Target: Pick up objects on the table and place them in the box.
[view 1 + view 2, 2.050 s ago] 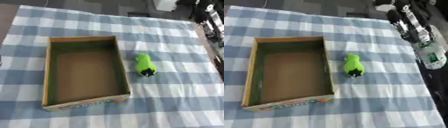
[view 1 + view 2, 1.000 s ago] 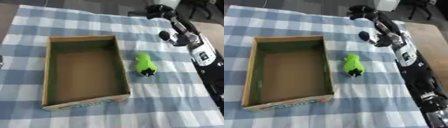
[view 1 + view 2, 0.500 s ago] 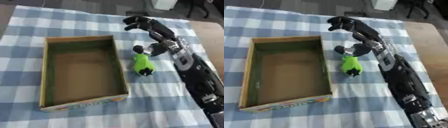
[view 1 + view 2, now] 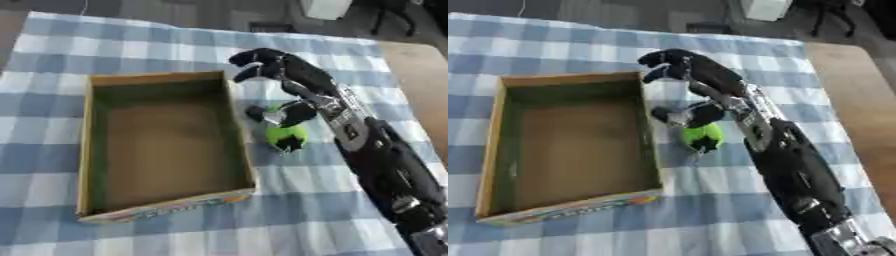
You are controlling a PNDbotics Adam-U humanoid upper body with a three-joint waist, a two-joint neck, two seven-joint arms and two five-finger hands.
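reaching in from the lower right, the robot's right hand (image 4: 289,80) hangs over the blue-and-white checked tablecloth (image 4: 175,45) just beyond the box's far right corner. its fingers (image 4: 254,57) are partly curled with gaps between them, tips pointing toward the box and closing on nothing. the thumb (image 4: 280,114) bends down and back toward the green toy (image 4: 286,135), its tip beside or on the toy's far end; whether it touches cannot be told. the black forearm (image 4: 385,165) runs diagonally from the hand to the lower right edge and hides the cloth beneath it.

the green toy is a small bright green rounded thing with a dark end facing the near side. it lies on the cloth just to the right of the cardboard box (image 4: 87,150), apart from the box wall, about level with the box's middle, and partly under the hand.

the box is an open rectangular carton with a brown floor, greenish inner walls and a coloured printed strip along its near outer side. nothing lies inside it.

bare wooden table (image 4: 842,90) shows past the cloth's right edge. the left hand shows in neither view.
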